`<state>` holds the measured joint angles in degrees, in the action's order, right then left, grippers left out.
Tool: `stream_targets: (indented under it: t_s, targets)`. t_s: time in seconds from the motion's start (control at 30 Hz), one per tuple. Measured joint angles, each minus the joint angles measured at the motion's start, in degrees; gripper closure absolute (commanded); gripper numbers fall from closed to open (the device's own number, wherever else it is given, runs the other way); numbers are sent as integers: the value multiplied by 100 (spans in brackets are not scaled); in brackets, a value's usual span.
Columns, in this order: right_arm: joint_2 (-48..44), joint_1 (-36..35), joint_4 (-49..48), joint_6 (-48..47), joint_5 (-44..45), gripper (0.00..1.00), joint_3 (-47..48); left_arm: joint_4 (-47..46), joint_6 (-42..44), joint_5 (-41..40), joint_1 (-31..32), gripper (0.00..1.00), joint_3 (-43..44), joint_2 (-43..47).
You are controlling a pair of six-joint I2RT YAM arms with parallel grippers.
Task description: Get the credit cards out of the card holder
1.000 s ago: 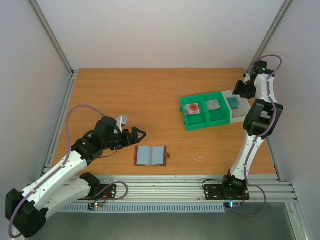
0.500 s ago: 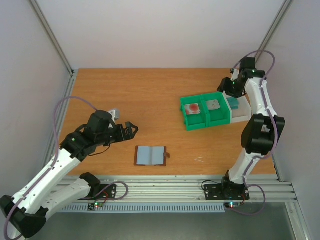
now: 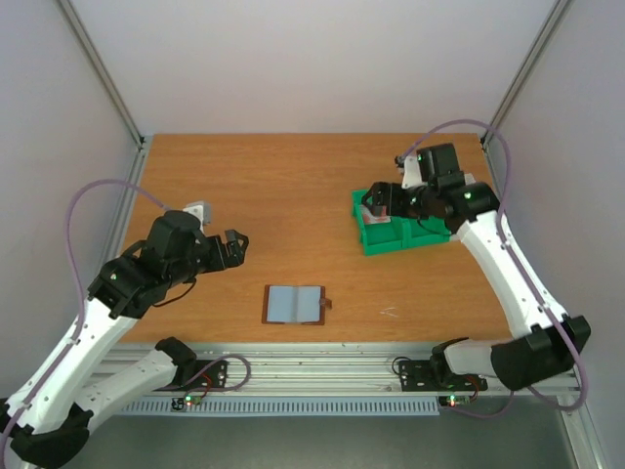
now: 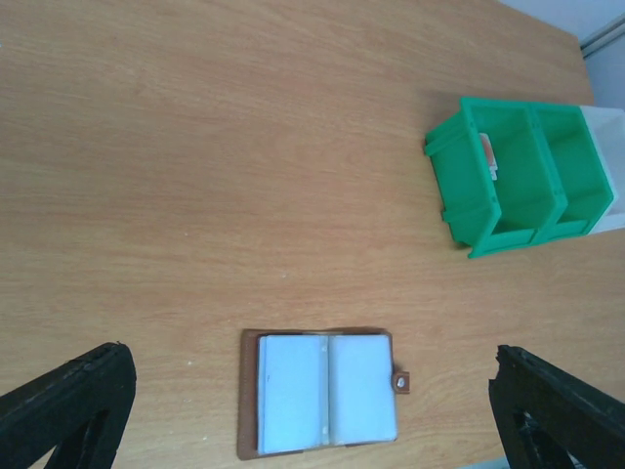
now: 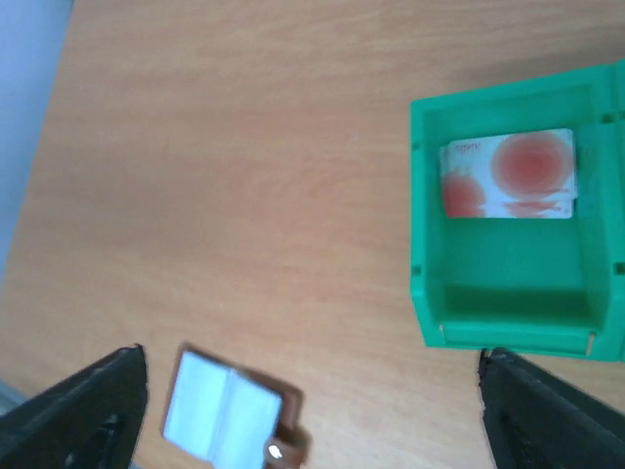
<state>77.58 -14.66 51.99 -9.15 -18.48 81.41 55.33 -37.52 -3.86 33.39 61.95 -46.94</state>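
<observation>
Could clip the green bin with the right fingers — spread wide, empty, hovering over its compartment holding the pink red-blotted card — and spill that card. Might also overlook a card hidden in the brown card holder, lying open well apart from the bin, with the left fingers farther from the bin yet, likewise released and empty. Wooden tabletop; pale walls behind the bin.

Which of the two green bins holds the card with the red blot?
The green bin at the end of the row, farthest from the white bin: the pale card lies flat in it.
</observation>
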Motion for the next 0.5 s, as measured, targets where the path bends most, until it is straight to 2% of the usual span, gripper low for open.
stream_targets:
  t_s: [0.27,0.5]
  targets:
    - [-1222,-1021,50,374,98,2,-822,52,50,72,0,1,-254,662]
    - [-2223,-1182,-175,798,50,1,-1886,-190,120,505,0,2,-942,1150]
